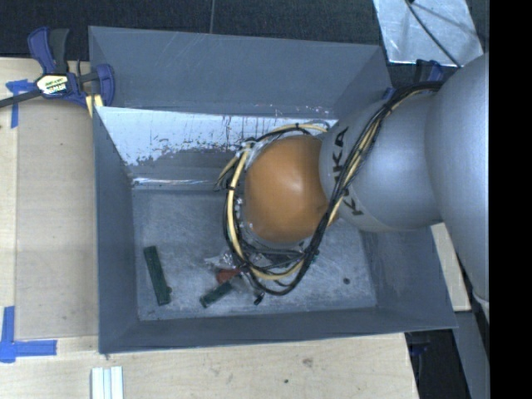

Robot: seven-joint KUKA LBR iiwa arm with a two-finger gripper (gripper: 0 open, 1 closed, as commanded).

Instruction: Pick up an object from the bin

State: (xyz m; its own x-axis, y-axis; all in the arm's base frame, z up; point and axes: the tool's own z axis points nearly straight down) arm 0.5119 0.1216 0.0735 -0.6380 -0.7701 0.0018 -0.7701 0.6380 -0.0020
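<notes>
The tool [243, 274] is right of a dark green bar [156, 274] — a small dark piece [218, 294] lies between them. Wide or narrow, I cannot tell.

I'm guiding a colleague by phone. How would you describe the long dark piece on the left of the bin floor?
Find the grey metal bin and look at its floor, left of the arm's orange cover. A dark green flat bar lies alone, near the left wall. It is longer and straighter than the small bits clustered below the cover.
</notes>
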